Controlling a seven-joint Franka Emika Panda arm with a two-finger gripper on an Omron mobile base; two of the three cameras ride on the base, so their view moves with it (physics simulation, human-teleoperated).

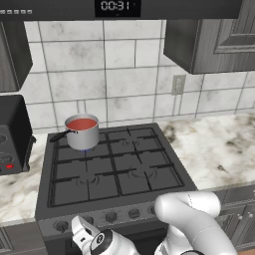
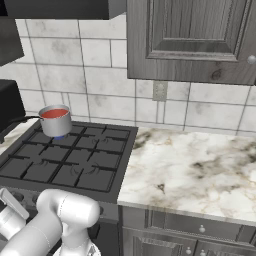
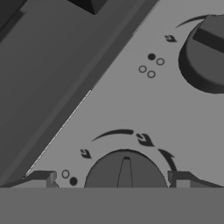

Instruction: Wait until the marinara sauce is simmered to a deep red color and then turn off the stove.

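Arm folded low before the stove [image 1: 114,164], gripper [image 3: 113,178] at its front panel, 2 fingertips [image 3: 41,178] spread apart flanking 1 knob [image 3: 124,170]; marinara sauce [image 1: 81,123] in saucepan [image 1: 83,137] on rear-left burner; second knob [image 3: 205,54] nearby.

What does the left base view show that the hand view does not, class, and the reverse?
The left base view alone shows the marinara sauce, red in its steel saucepan on the back left burner, with the black grates, the timer display and the marble counter. The hand view alone shows the flame markings and burner dots printed around a knob, with the hand open, a finger on either side of that knob. Both show the stove front panel and round knobs.
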